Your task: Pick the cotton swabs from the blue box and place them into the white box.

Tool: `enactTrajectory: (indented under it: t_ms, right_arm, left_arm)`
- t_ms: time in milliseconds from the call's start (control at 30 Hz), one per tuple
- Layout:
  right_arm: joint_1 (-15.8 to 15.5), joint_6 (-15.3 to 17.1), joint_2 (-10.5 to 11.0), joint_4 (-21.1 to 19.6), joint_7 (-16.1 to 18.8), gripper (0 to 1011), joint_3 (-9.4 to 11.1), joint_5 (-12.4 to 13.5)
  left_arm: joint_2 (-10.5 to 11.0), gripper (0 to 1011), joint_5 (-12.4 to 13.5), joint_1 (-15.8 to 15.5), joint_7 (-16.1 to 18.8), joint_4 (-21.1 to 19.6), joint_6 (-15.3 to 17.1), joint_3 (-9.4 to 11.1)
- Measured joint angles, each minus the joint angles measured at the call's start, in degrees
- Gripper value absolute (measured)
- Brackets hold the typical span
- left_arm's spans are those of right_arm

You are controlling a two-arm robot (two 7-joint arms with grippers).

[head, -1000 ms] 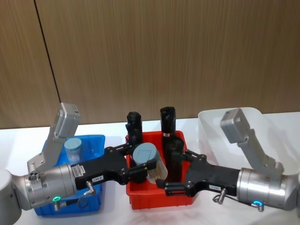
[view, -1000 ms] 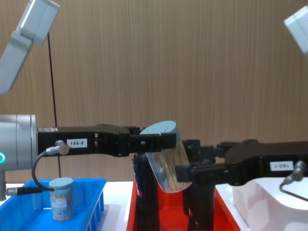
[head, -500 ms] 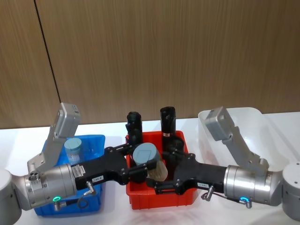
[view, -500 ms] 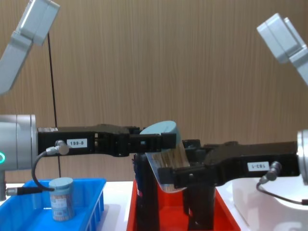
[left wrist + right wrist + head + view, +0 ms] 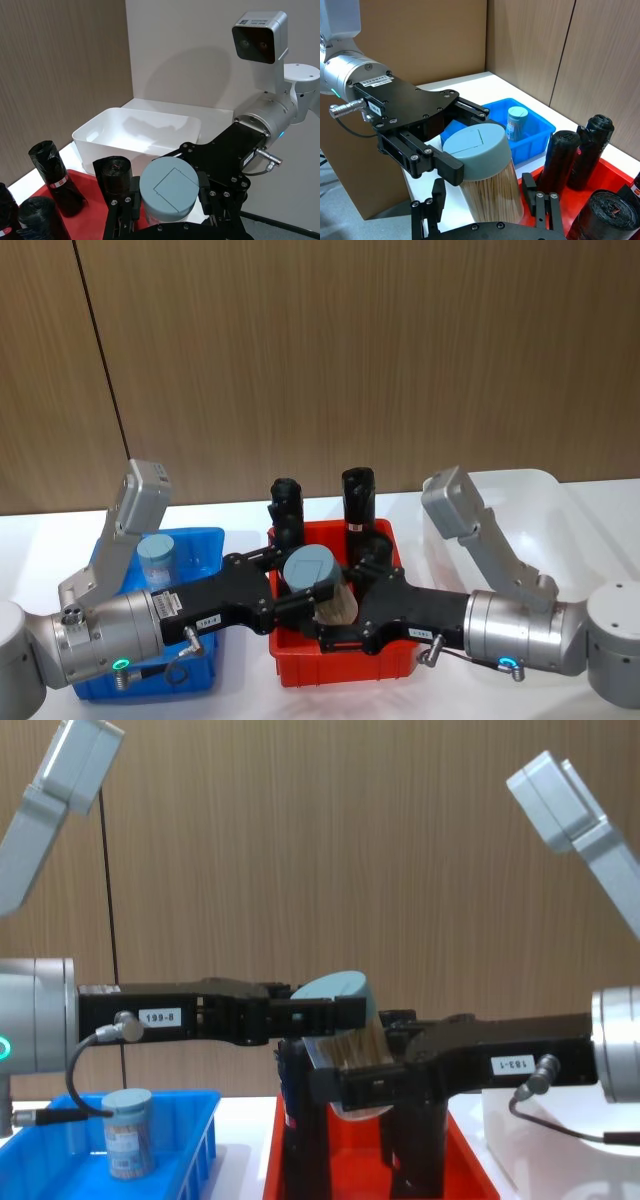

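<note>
Above the red tray point(image 5: 335, 672), holding one tub of cotton swabs point(image 5: 312, 572) up in the air with the left gripper point(image 5: 298, 586). Squeezing tight on the lid end, with the tub tipped a little and its see-through part pointing to the other side. Leaving that part bare, most likely so that the other arm can take it.

Cupping the see-through part with the right gripper point(image 5: 484, 198), fingers spread apart, one on each side. Not squeezing yet, going by the small gap beside one finger in the right wrist view. Sitting right between those spread fingers, then, but hanging only from the left gripper's pinch.

Looking like a hand-over in the middle, with the blue box point(image 5: 208, 538) lying on the left side and the white box point(image 5: 545, 488) on the right, each close to its own arm. Probably needing a firm squeeze from the right side before any letting go on the left, or else risking a drop onto the tall black rolls point(image 5: 357, 496) standing in the red tray just below.

Waiting in the blue box, one more tub point(image 5: 156, 556), standing up straight.
</note>
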Motion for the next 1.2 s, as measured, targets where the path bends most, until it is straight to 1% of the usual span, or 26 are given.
enactTrajectory:
  t_ms: [100,167,200,300,367,400,433,500,567,600,633,667,700,733,1200]
  right_arm:
    - [0.13,-0.04,-0.05,0.11,-0.05,927,-0.15,0.01]
    - [0.19,-0.08,-0.06,0.18,-0.11,874,-0.26,0.04]
    - [0.23,-0.10,-0.07,0.20,-0.13,826,-0.31,0.05]
    - [0.30,-0.22,-0.08,0.26,-0.18,762,-0.41,0.15]
    - [0.32,-0.29,-0.08,0.30,-0.18,680,-0.48,0.26]
    - [0.33,-0.32,-0.07,0.33,-0.20,680,-0.51,0.35]
    - [0.37,-0.37,-0.07,0.36,-0.21,645,-0.56,0.47]
    - [0.41,-0.43,-0.06,0.38,-0.24,636,-0.60,0.53]
    - [0.45,-0.48,-0.03,0.41,-0.26,636,-0.66,0.61]
    - [0.47,-0.51,0.00,0.42,-0.26,636,-0.71,0.70]
    - [0.48,-0.53,0.02,0.43,-0.26,636,-0.73,0.76]
    - [0.48,-0.55,0.05,0.43,-0.26,636,-0.75,0.84]
    - [0.48,-0.59,0.10,0.44,-0.26,636,-0.78,0.93]
    - [0.49,-0.63,0.13,0.44,-0.26,636,-0.79,0.96]
    - [0.35,-1.27,0.93,0.57,-0.70,636,-0.89,1.55]
  left_arm:
    - [0.00,671,0.00,0.00,0.00,0.00,0.00,0.00]
    - [0.00,671,0.00,0.00,0.00,0.00,0.00,0.00]
    - [0.00,671,0.00,0.00,0.00,0.00,0.00,0.00]
    - [0.00,676,0.00,0.00,0.00,0.00,0.00,0.00]
    - [0.00,743,0.00,0.00,0.00,0.00,0.00,0.00]
    - [0.00,760,0.00,0.00,0.00,0.00,0.00,0.00]
    - [0.00,773,-0.01,0.00,0.00,0.00,0.00,0.00]
    - [0.00,851,0.00,0.00,0.00,0.00,0.00,0.00]
    - [0.00,888,0.00,0.00,0.00,0.00,0.00,0.00]
    - [0.00,937,0.00,0.00,0.00,0.00,0.00,0.00]
    - [0.00,945,0.00,0.00,0.00,0.00,0.00,0.00]
    - [0.00,982,0.00,0.00,0.00,0.00,0.00,0.00]
    - [0.00,982,0.00,0.00,0.00,0.00,0.00,0.00]
    - [0.00,1003,0.00,0.00,0.00,0.00,0.00,0.00]
    - [0.00,1003,0.00,0.00,0.00,0.00,0.00,0.00]
